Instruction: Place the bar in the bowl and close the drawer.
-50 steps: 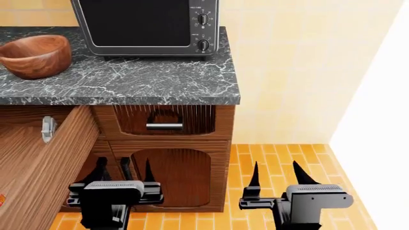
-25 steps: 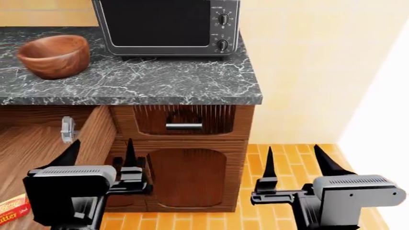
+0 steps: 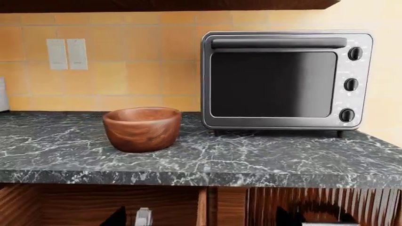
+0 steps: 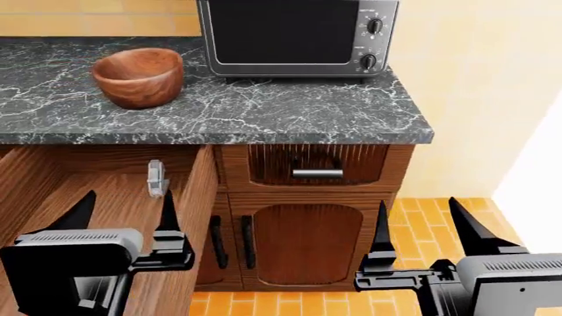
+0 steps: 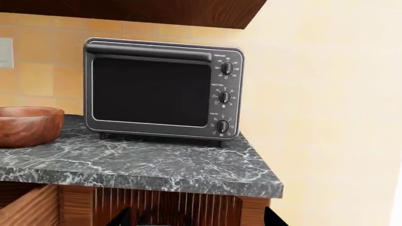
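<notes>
Grey marble counter (image 4: pixel 263 105) carries the bowl (image 4: pixel 139 77) beside a toaster oven (image 4: pixel 299 36), yellow tiled wall (image 3: pixel 125 61) behind. The drawer (image 4: pixel 131 217) hangs open below; my left gripper (image 4: pixel 123 214) and right gripper (image 4: pixel 422 227) both spread, empty.

1 bowl (image 4: pixel 138 77) on bench (image 4: pixel 263 108), up ahead of left tool (image 4: pixel 123 212). 1 toaster oven (image 4: pixel 299 36) w/ 3 knobs. 2 tools, left & right (image 4: pixel 420 222). 1 open drawer (image 4: pixel 114 217). 2 black door handles.
</notes>
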